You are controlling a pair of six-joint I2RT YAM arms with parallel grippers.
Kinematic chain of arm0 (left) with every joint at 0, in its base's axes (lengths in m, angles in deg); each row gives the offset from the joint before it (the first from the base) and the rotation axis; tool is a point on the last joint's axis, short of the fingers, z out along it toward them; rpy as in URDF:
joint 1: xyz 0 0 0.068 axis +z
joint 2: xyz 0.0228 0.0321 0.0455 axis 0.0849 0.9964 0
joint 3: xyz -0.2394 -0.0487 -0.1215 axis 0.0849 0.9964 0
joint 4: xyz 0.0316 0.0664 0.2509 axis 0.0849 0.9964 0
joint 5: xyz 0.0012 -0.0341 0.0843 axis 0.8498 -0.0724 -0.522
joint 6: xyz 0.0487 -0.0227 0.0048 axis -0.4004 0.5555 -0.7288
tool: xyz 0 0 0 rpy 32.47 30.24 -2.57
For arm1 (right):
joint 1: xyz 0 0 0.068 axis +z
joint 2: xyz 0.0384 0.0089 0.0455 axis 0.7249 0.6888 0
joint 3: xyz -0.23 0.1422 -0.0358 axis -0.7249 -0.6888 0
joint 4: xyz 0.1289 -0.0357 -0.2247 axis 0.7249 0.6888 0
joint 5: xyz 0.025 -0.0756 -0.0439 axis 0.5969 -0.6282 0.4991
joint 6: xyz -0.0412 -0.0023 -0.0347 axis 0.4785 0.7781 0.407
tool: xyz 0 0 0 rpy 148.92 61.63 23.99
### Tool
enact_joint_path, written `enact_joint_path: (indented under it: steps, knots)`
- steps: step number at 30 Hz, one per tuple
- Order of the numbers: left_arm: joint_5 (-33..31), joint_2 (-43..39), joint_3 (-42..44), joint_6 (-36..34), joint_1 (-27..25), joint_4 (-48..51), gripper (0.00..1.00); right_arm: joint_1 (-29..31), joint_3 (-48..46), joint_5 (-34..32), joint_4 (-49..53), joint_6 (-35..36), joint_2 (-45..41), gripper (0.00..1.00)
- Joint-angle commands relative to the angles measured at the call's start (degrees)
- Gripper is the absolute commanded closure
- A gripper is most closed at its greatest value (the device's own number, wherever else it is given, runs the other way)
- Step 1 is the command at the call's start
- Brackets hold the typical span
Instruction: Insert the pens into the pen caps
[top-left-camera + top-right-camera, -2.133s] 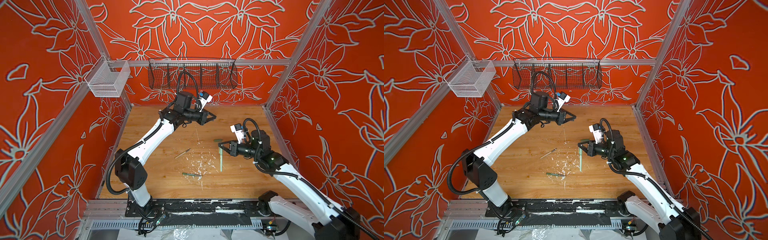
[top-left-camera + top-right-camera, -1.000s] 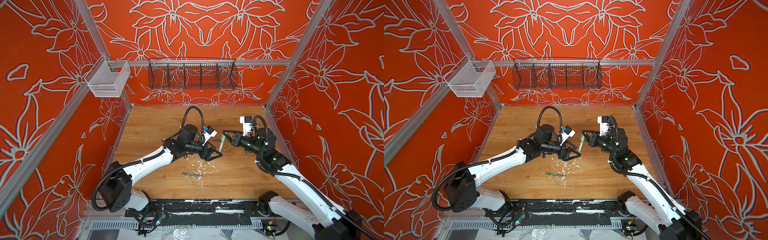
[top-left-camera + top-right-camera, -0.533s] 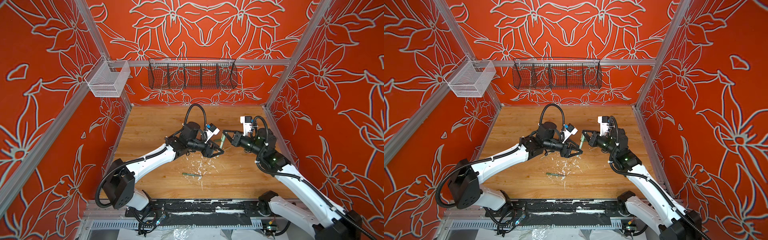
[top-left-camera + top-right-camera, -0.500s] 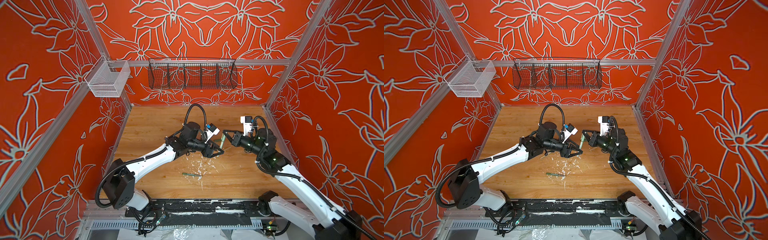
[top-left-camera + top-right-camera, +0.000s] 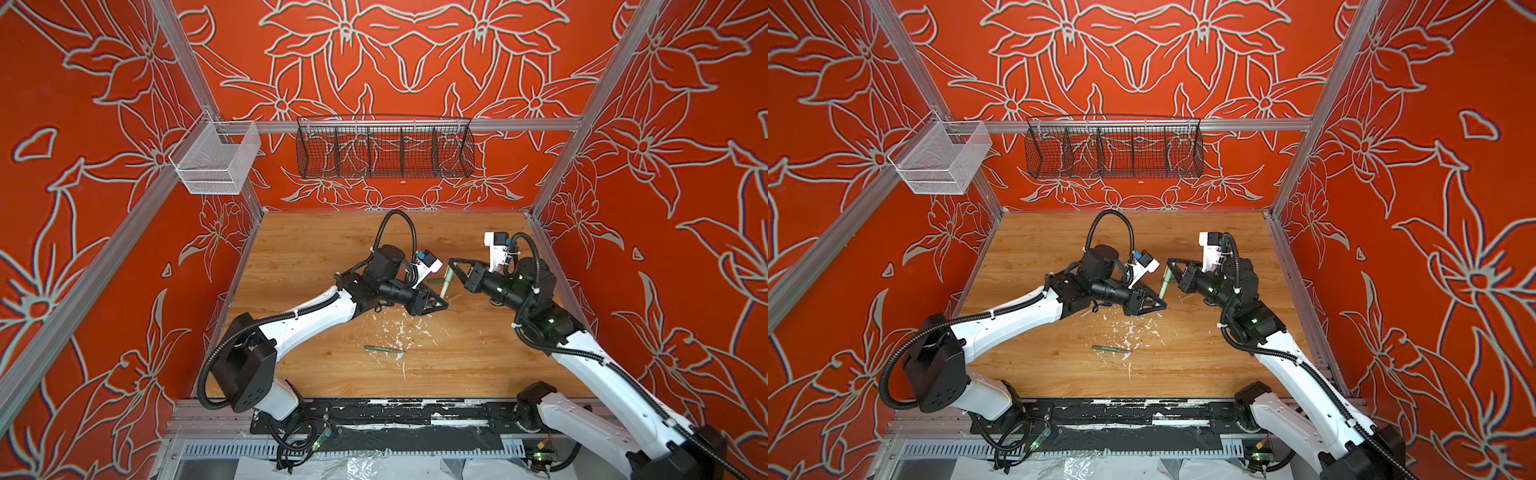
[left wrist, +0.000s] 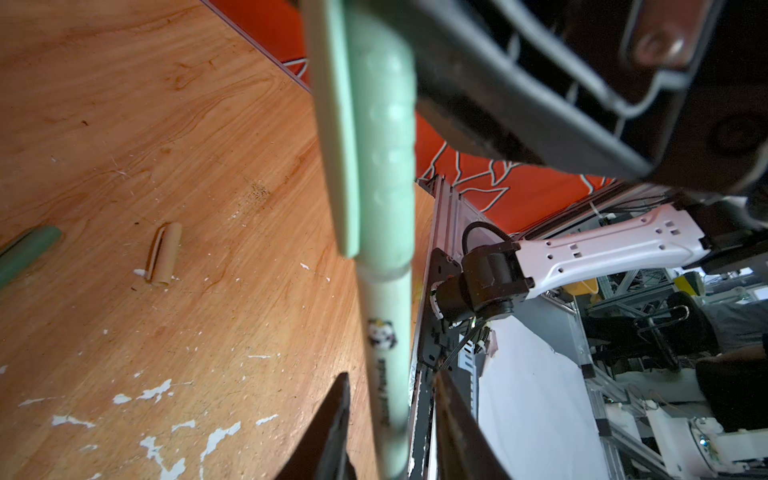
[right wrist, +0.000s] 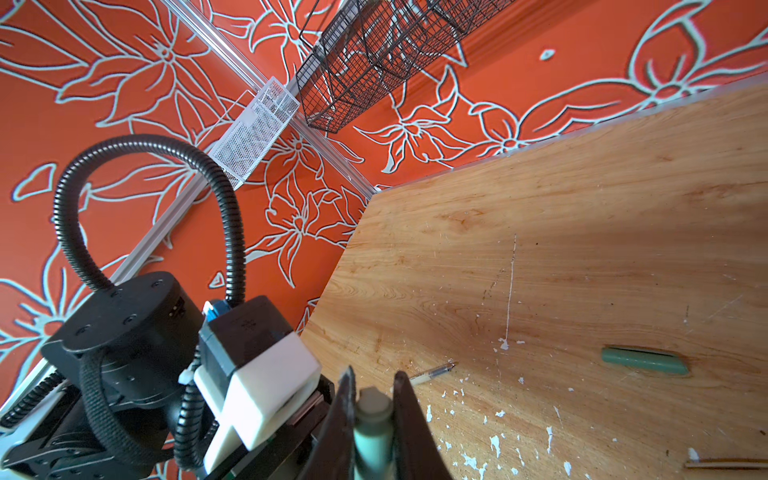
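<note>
Change noted: left arm (image 5: 307, 320), at the back of the table (image 5: 311, 249) two seconds ago, now reaches the centre. Left gripper (image 5: 442, 304), wide a second ago, has narrowed round the lower barrel of the pale pen (image 5: 444, 291). In the left wrist view its fingers (image 6: 334, 432) flank the barrel with a gap on each side, so it is not yet clamped. Right gripper (image 5: 452, 266) is clenched on the pale cap (image 6: 386, 124), which sits over the pen's upper end. It has carried the pair up and toward the back, and they hang near upright, clear of the wood.

Assessment: one pen is entered in its cap; full seating cannot be confirmed. The left's closing reads as preparation to press barrel and cap together.

Outstanding: dark pen (image 5: 382, 349) lies flat by the paint flecks (image 5: 399, 332). Dark cap (image 5: 436, 281) and tan cap (image 5: 454, 297) lie loose near the held pen. Tan pen (image 5: 1084, 313) shows only an end from under the left arm.

Containers: wire basket (image 5: 384, 174) on the back wall is divided into compartments, with nothing visible in any. Mesh basket (image 5: 216, 166) at the left rear post likewise shows nothing.
</note>
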Motion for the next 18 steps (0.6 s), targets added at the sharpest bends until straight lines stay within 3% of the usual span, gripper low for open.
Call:
enact_joint_path:
  steps: [1, 4, 6, 14, 15, 16, 18]
  knots:
    - [0.83, 0.28, -1.62, 0.1, -0.3, 0.35, 0.74, -0.34, -0.51, -0.83, -0.32, 0.38, -0.99, 1.0]
    - [-0.05, 0.33, -1.95, 0.34, -0.3, 0.84, 0.84, -0.34, -0.59, -0.1, -0.5, 0.47, -0.94, 1.0]
    - [-1.59, 0.77, -2.83, 0.91, -0.28, 2.02, 1.0, -0.34, -0.59, 0.79, -0.43, 1.02, -1.04, 1.0]
    - [-5.78, 4.27, -9.6, -0.13, -0.12, 8.85, 1.0, -0.34, 0.86, 5.97, 4.32, 5.78, -1.51, 1.0]
    - [-5.61, 4.66, -10.11, -0.5, -0.12, 9.2, 1.0, -0.34, 1.26, 5.75, 5.56, 6.1, -1.88, 0.98]
    - [-5.21, 4.93, -10.43, -0.75, -0.11, 9.23, 1.0, -0.34, 1.33, 5.64, 6.02, 6.21, -2.17, 0.83]
    - [-4.4, 5.66, -10.85, -0.76, -0.1, 9.21, 1.0, -0.34, 1.44, 5.05, 6.57, 6.39, -3.18, 0.66]
